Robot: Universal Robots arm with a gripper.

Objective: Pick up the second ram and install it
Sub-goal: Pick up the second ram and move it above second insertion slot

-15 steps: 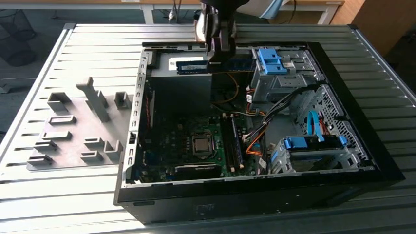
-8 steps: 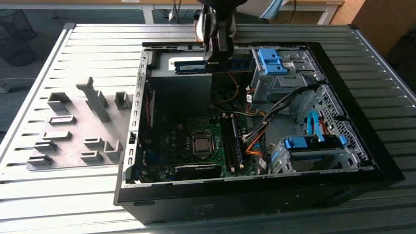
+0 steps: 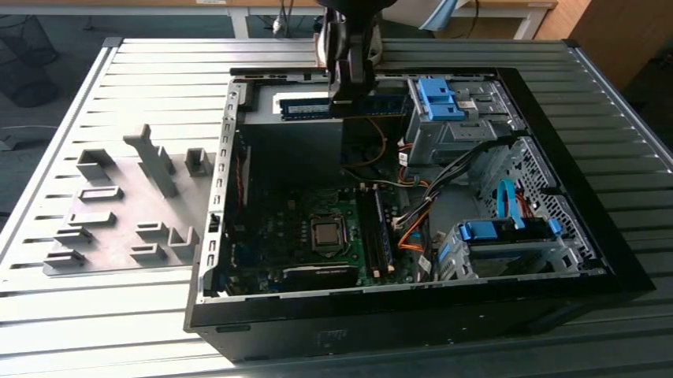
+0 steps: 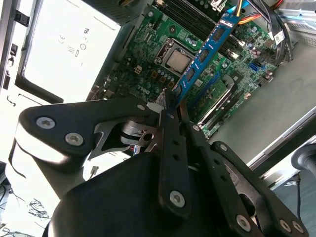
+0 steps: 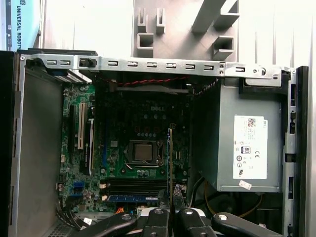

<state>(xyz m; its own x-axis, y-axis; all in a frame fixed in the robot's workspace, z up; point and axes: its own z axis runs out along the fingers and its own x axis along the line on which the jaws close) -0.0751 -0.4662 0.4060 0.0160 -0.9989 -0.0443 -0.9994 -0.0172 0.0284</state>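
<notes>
The gripper (image 4: 173,106), jaws pinching the flat faces of the second ram (image 4: 202,52), hangs above the motherboard (image 4: 148,49), the stick held on edge and well clear of it, seemingly to line up with the motherboard's slots (image 5: 136,186).

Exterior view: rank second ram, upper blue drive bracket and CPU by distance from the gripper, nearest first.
1. second ram: clamped in the gripper, sticking out to both sides.
2. upper blue drive bracket: beside the gripper, toward the exterior view's right.
3. CPU: on the motherboard, well below the gripper in this view.
</notes>
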